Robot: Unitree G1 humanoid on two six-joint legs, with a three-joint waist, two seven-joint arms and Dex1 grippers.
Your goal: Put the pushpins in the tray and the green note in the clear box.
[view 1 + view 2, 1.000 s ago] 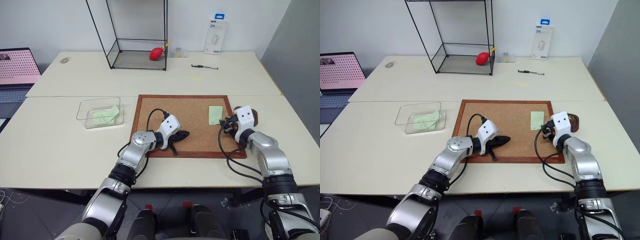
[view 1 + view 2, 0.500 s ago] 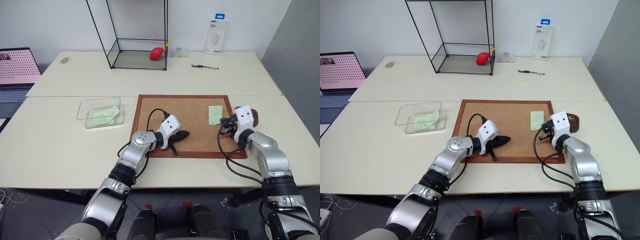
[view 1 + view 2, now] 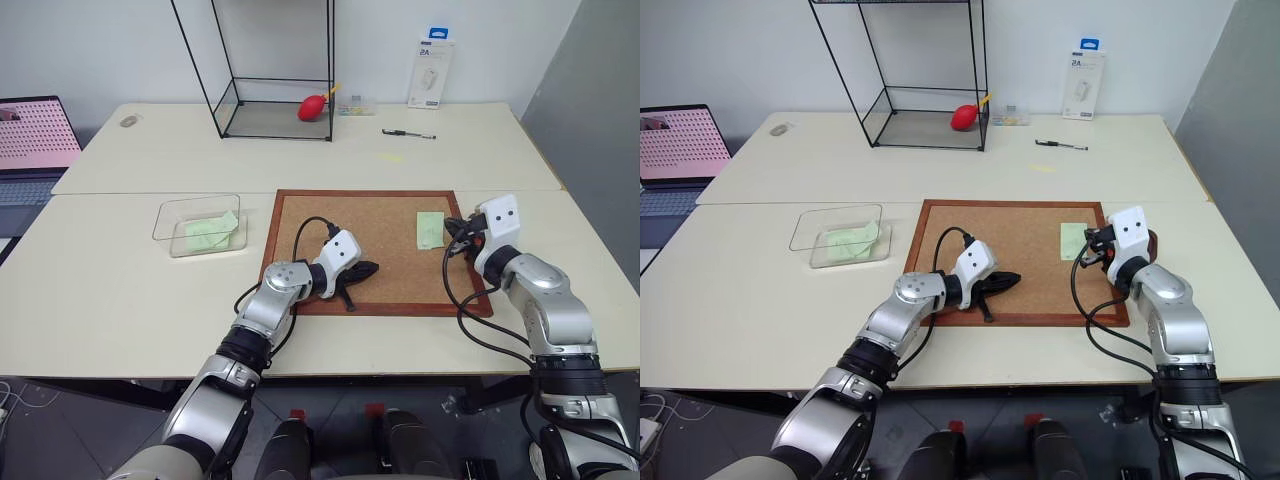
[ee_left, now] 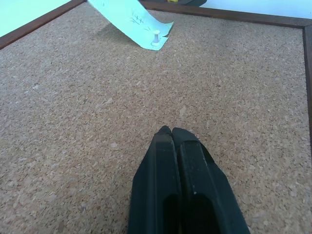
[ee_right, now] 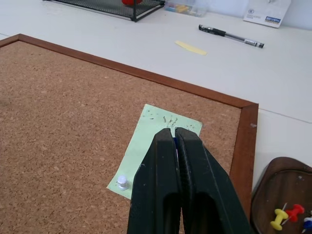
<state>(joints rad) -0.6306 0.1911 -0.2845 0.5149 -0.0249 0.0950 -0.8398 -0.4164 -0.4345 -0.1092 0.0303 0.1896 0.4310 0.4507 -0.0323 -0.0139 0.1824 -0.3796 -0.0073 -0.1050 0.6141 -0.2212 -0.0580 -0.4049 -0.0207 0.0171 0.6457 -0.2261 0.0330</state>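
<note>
Green note [image 3: 430, 229]: a pale green slip curling up off the right part of the corkboard [image 3: 375, 250], near its far right corner, with one white pushpin [image 5: 122, 183] in its near corner. A second green slip [image 3: 212, 233] lies inside the clear box [image 3: 199, 224], which stands on the table [image 3: 120, 290] just left of the corkboard. The tray [image 5: 285, 195], dark reddish-brown, sits just off the corkboard's right edge and holds a yellow and a red pushpin [image 5: 285, 215], with a blue one at the picture's edge. Right gripper [image 5: 175, 133]: fingers pressed together, a thin sliver of blue showing between the tips; what that sliver belongs to cannot be told. It hangs above the note at the right edge of the board. Left gripper [image 3: 368, 268]: fingers fully closed on nothing, low over bare cork at the near middle of the board, pointing right. At the far side of the table stand a black wire-frame cube [image 3: 270, 70] with a red object [image 3: 313, 106] in it, a pen [image 3: 408, 133] and a tiny yellowish slip [image 3: 392, 156].
</note>
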